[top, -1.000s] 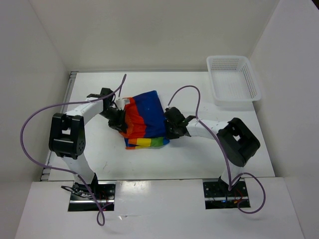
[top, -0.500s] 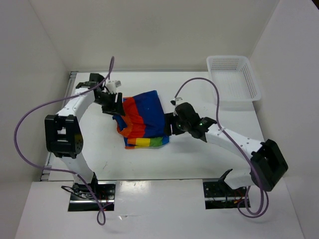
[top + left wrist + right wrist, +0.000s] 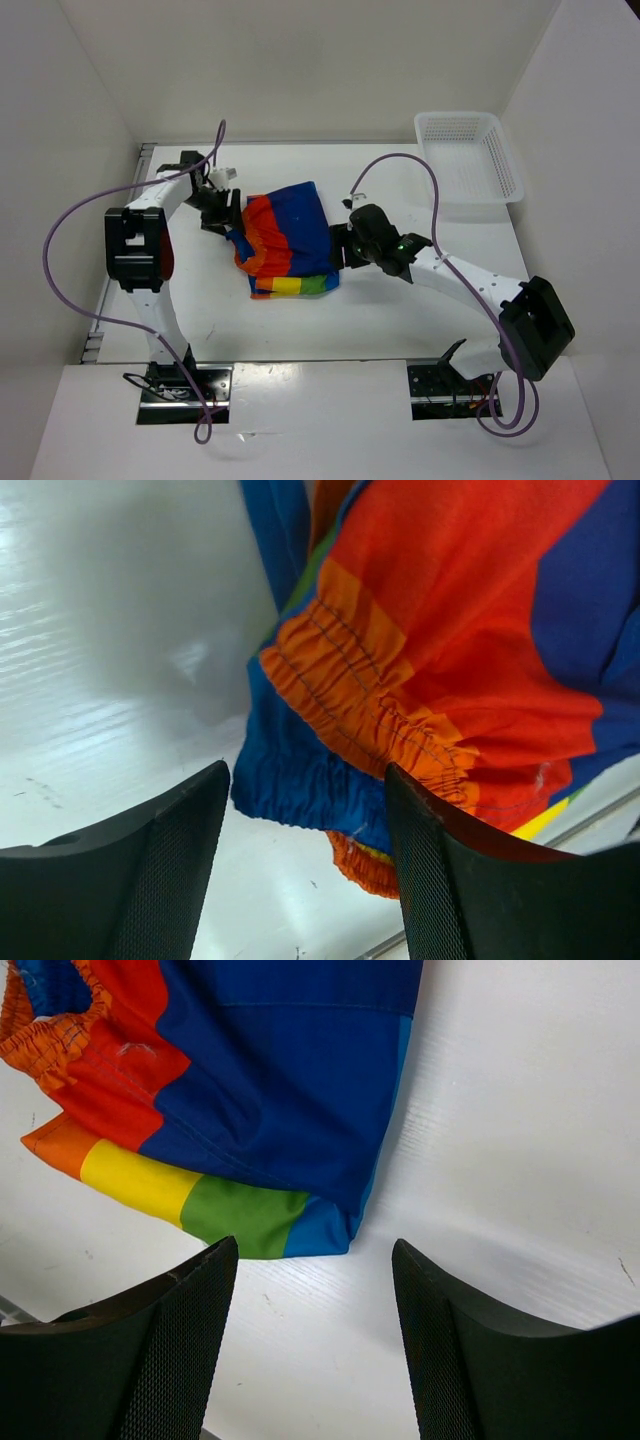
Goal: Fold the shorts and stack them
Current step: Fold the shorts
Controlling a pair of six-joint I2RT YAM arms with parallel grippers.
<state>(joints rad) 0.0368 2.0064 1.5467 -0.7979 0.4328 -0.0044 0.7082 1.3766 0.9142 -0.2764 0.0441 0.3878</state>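
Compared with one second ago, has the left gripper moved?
Yes. The left gripper pulled back off the shorts, toward the far left corner of the table.

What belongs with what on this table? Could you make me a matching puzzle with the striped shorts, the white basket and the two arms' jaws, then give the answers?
Things:
1. shorts
2. white basket
3. left jaws
4. right jaws

Descriptions:
A. open, beside the plain blue side of the cloth
B. at the far right corner of the table
C. open, by the gathered orange edge of the cloth
D. rainbow stripes, lying near the middle

Pairs: 1-D, 2-B, 3-C, 4-A
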